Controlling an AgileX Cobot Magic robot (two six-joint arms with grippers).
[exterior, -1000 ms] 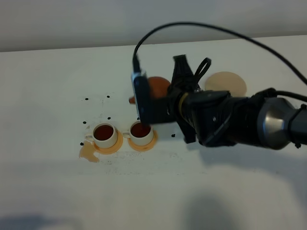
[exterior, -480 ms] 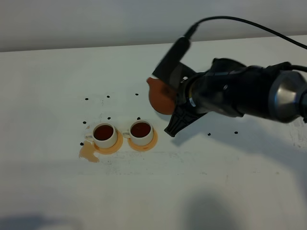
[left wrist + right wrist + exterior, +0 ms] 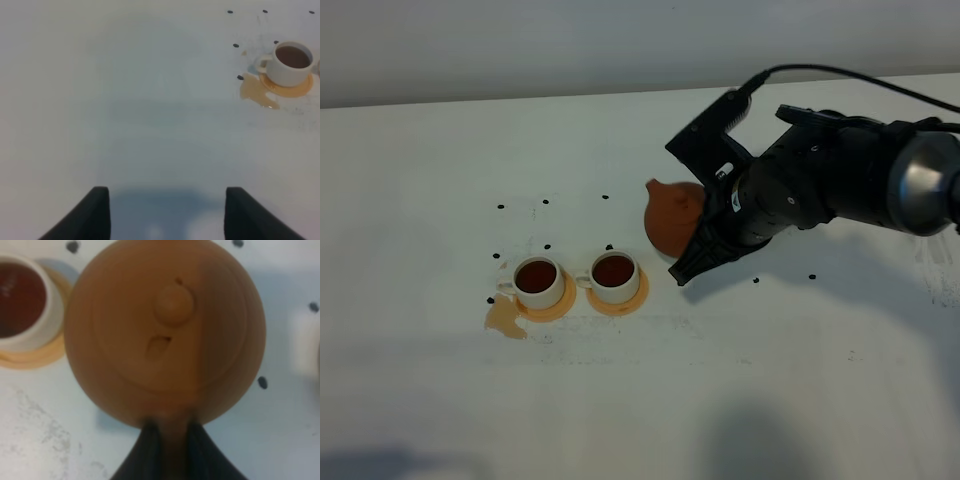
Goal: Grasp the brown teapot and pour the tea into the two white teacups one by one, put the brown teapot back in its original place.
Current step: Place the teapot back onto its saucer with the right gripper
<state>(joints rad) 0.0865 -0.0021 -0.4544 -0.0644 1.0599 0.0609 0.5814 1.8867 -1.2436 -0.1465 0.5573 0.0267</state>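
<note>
The brown teapot [image 3: 670,217] hangs above the table, right of the cups, spout toward the left. My right gripper [image 3: 708,228] is shut on its handle. In the right wrist view the teapot [image 3: 165,330] fills the frame lid up, with the gripper [image 3: 172,452] clamped on the handle. Two white teacups [image 3: 538,281] [image 3: 614,274] full of dark tea stand on orange coasters. One teacup [image 3: 20,302] shows beside the teapot. My left gripper [image 3: 167,215] is open and empty, far from the left teacup [image 3: 291,62]. The cream saucer is hidden behind the right arm.
A tan tea puddle [image 3: 505,320] lies on the white table by the left coaster; it also shows in the left wrist view [image 3: 256,92]. Small black specks [image 3: 501,207] dot the table around the cups. The right arm [image 3: 840,185] stretches in from the right.
The right gripper has swung the teapot from over the right cup to the right and away from the cups. The arm now covers the saucer. The cups have not moved.
</note>
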